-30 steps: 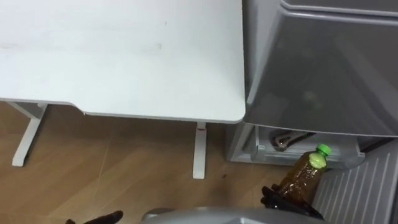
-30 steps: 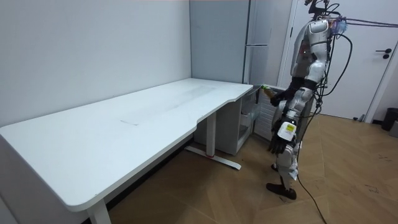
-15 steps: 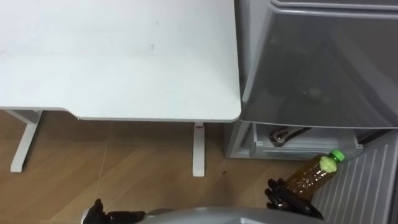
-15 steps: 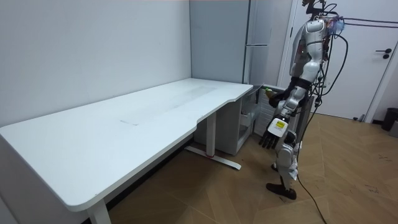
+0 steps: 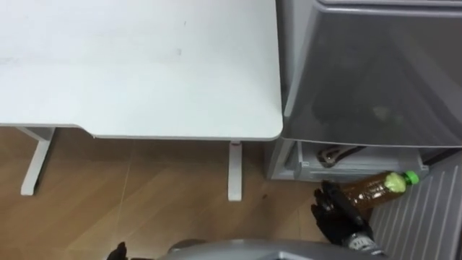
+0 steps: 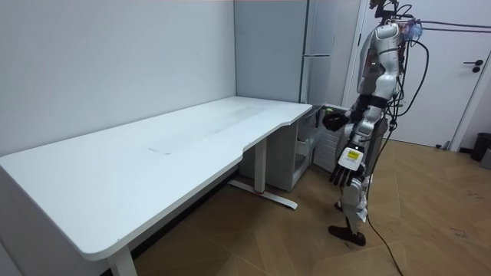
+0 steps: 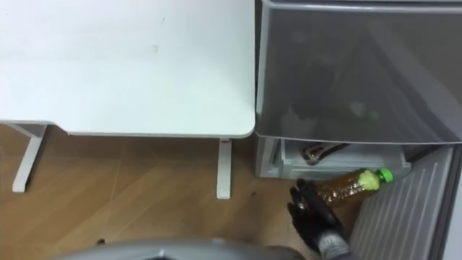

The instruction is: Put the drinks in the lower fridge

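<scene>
My right hand (image 5: 336,213) is shut on an amber drink bottle (image 5: 372,189) with a green cap. The bottle lies almost level, and its cap points right at the open lower fridge (image 5: 346,162) door. The bottle hangs just in front of and below the fridge's lower opening, over the floor. In the right eye view the right hand (image 7: 310,209) and the bottle (image 7: 350,184) stand the same way. In the room view I stand upright facing the fridge (image 6: 326,54), with the right hand (image 6: 334,120) raised at waist height. My left hand (image 6: 343,176) hangs open beside my thigh.
The grey upper fridge door (image 5: 375,72) overhangs the lower opening. The lower door's ribbed white inside (image 5: 426,220) stands open at the right. A white desk (image 5: 144,65) fills the left, its leg (image 5: 232,173) close to the fridge. Bare wooden floor (image 5: 144,202) lies under the desk.
The bottle has tipped from slanted upright to nearly level, and its cap has swung right toward the open lower door. My left hand has moved back beside my thigh.
</scene>
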You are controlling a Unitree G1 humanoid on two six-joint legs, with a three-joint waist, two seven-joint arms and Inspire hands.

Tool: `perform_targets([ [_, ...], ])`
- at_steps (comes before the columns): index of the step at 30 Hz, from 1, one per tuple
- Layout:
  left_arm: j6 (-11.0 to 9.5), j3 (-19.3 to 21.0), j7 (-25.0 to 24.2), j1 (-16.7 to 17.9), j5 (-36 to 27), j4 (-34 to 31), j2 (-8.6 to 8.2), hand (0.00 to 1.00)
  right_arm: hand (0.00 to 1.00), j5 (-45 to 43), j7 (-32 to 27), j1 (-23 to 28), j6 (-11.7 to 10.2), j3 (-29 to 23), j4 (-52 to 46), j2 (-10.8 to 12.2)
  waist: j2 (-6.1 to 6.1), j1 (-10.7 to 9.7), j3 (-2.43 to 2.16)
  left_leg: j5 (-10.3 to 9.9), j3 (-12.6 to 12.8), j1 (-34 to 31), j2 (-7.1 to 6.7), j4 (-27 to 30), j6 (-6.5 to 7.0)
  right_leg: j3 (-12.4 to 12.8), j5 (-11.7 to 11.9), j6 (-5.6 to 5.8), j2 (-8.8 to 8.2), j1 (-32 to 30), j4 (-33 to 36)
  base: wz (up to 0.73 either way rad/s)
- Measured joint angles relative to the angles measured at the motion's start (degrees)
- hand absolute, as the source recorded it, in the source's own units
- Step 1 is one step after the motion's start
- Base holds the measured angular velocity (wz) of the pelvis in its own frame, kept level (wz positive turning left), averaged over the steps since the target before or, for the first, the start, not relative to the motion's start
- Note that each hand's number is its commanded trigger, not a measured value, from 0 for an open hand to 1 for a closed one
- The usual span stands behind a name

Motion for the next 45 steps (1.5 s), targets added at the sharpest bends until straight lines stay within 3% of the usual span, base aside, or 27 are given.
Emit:
perform_targets([
  [5, 0.5, -0.6, -0.6, -3.4, 0.3, 0.6, 0.07, 0.0, 1.0, 2.9, 0.0, -6.0, 0.0, -0.6, 3.8, 0.0, 0.5, -0.3, -0.15, 0.0, -0.9, -4.0, -0.15, 1.6, 0.01, -0.8, 0.1, -0.11, -0.2, -3.3, 1.0, 0.1],
  [7, 0.7, -1.3, -0.7, -5.2, 0.2, 0.8, 0.05, 0.0, 1.0, 2.9, -0.1, -8.0, 0.0, -0.6, 4.1, 0.0, 0.73, -0.3, -0.01, 0.1, -1.3, -5.8, -0.13, 2.6, 0.01, -1.4, 0.4, -0.27, -0.27, -4.9, 1.2, 0.07],
  [10, 0.7, -2.1, -1.5, -8.9, 0.4, 2.4, 0.06, 0.0, 1.0, 2.8, 0.0, -13.6, 0.2, -0.7, 8.7, 0.0, 0.91, 0.1, 0.31, 0.4, -1.3, -8.6, -0.16, 3.3, 0.01, -1.4, 0.5, -0.45, -0.49, -7.9, 2.6, 0.02],
  [12, 0.7, -3.1, -2.4, -12.7, 1.2, 4.0, 0.08, 0.0, 1.0, 2.9, 0.2, -18.4, 0.5, -1.8, 12.7, 0.0, 1.23, 0.0, 1.04, 1.3, -1.3, -11.1, -0.36, 3.3, 0.14, -1.7, 0.9, -0.54, -0.81, -10.6, 3.0, 0.05],
  [16, 0.6, -3.9, -3.6, -15.3, 3.7, 4.9, 0.35, 0.0, 1.0, 2.4, 0.1, -21.4, 1.4, -2.3, 14.9, -0.3, 1.18, 0.1, 1.22, 2.1, -1.7, -14.6, -0.61, 3.3, 0.16, -2.0, 1.1, -0.6, -1.18, -14.4, 4.0, 0.05],
  [20, 0.5, -4.8, -4.9, -17.8, 3.5, 6.2, 0.72, 0.0, 1.0, 3.0, -0.3, -25.6, 1.5, -3.4, 17.5, -0.5, 0.41, 0.1, 1.77, 3.2, -1.7, -18.8, -1.1, 3.3, 0.31, -2.1, 1.2, -0.66, -1.94, -19.5, 6.0, 0.02],
  [24, 0.8, -5.1, -5.4, -21.0, 3.3, 8.6, 1.08, 0.0, 1.0, 4.2, -0.9, -29.5, 3.5, -5.3, 19.4, -1.6, -0.48, 0.4, 2.31, 3.9, -1.8, -21.4, -1.48, 3.3, 0.54, -2.1, 1.3, -0.64, -2.43, -22.5, 6.9, 0.02],
  [30, 1.1, -6.4, -5.8, -23.8, 3.3, 10.8, 1.08, 0.0, 1.0, 4.6, -1.0, -33.7, 4.6, -5.7, 19.3, -3.5, -0.67, 0.5, 2.51, 4.8, -2.1, -24.7, -2.03, 3.3, 0.74, -2.3, 1.5, -0.59, -3.06, -26.0, 7.9, 0.04],
  [36, 1.0, -7.3, -6.5, -24.0, 2.1, 10.6, 1.34, 0.0, 1.0, 4.5, -2.8, -36.5, 5.3, -5.8, 19.3, -6.4, -1.18, 2.0, 2.8, 5.0, -1.6, -26.8, -2.14, 3.4, 0.88, -1.7, 1.5, -0.54, -3.29, -28.9, 9.0, -0.04],
  [40, 1.0, -7.5, -6.4, -23.9, 1.9, 10.6, 1.89, 0.0, 1.0, 4.7, -4.8, -38.3, 5.7, -6.8, 19.2, -7.6, -1.68, 1.9, 3.1, 5.3, -1.5, -28.4, -2.25, 3.5, 0.89, -1.6, 1.5, -0.54, -3.54, -30.9, 10.0, -0.01],
  [41, 1.0, -7.6, -6.4, -23.8, 1.9, 10.6, 2.06, 0.0, 0.74, 4.7, -5.4, -38.6, 5.7, -6.9, 19.2, -7.9, -1.84, 1.9, 3.2, 5.3, -1.4, -28.6, -2.26, 3.5, 0.9, -1.6, 1.5, -0.54, -3.56, -31.2, 10.0, 0.0],
  [43, 1.0, -7.8, -6.5, -23.8, 1.9, 10.6, 2.22, 0.0, 0.0, 4.7, -6.2, -38.9, 5.7, -6.9, 19.2, -8.3, -1.97, 1.8, 3.27, 5.4, -1.3, -28.8, -2.25, 3.5, 0.93, -1.5, 1.5, -0.54, -3.61, -31.4, 10.0, 0.0],
  [45, 0.9, -7.8, -6.5, -24.0, 1.8, 10.6, 2.46, 0.0, 0.0, 4.8, -7.4, -39.2, 5.7, -6.9, 19.0, -9.0, -2.08, 1.7, 3.21, 5.4, -1.2, -29.3, -2.24, 3.6, 1.04, -1.4, 1.5, -0.54, -3.8, -32.0, 10.3, -0.02],
])
